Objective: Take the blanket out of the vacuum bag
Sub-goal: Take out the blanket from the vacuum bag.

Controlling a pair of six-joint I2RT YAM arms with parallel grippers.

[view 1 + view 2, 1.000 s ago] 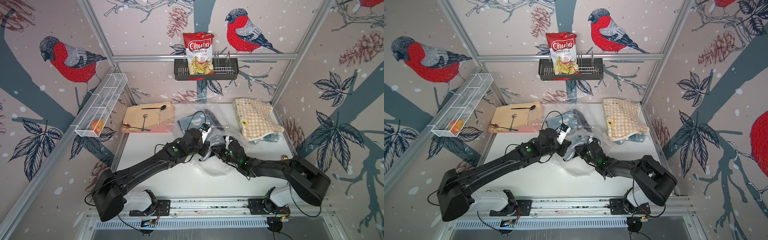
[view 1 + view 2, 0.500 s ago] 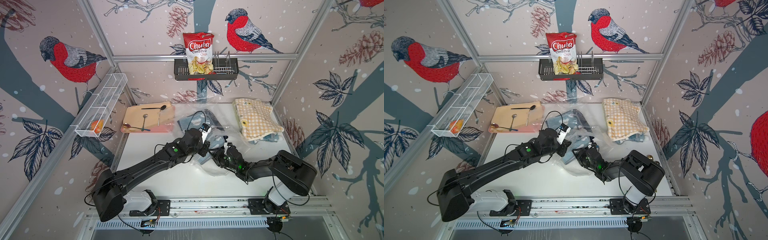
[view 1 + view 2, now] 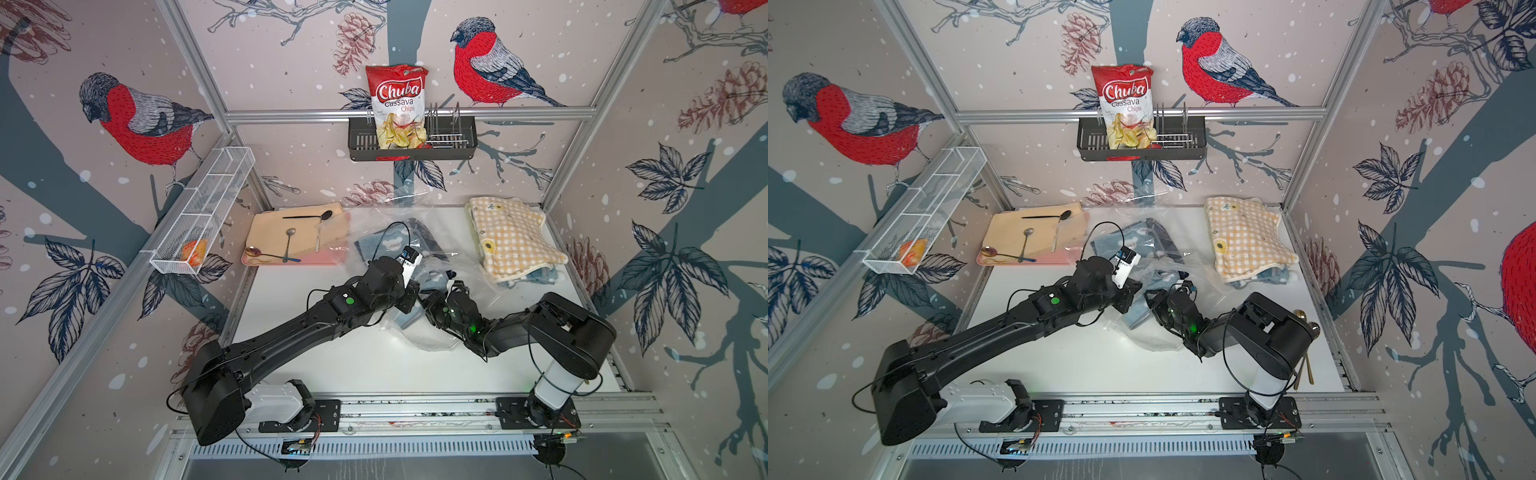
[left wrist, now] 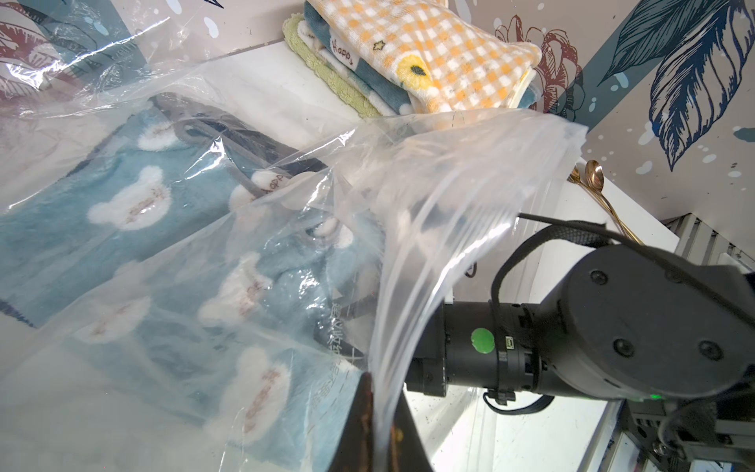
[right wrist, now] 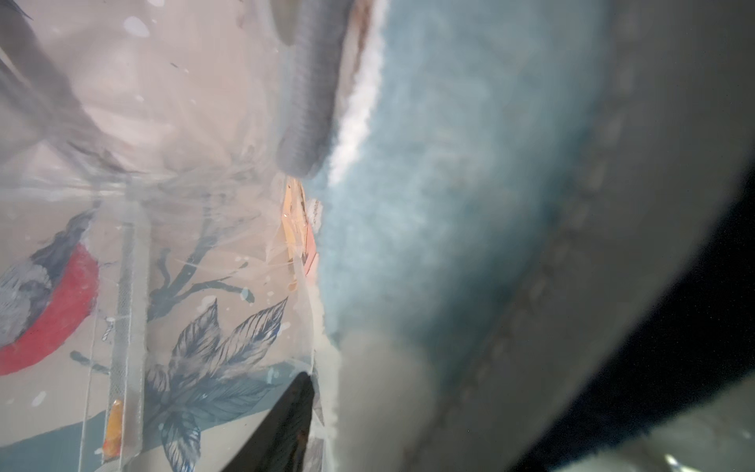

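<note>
Blue blanket [image 4: 122, 196] inside vacuum bag [image 4: 449, 171], left tool [image 4: 382, 392] pinching its film, right tool [image 3: 430, 300] opening unclear

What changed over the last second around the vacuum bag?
The right arm's elbow swung inward and up; the right gripper stayed at the vacuum bag mouth, and its fingers appear to have opened against the blanket. Unchanged: the left gripper still pinches the bag's edge, the blanket is still inside, and the tray and folded towels have not moved.

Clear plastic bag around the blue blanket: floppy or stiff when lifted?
Probably floppy: the clear crinkly plastic bag drapes in folds from the left hand. Likely light: its thin film arches up unsupported. Possibly slippery, given its glossy sheen.
</note>
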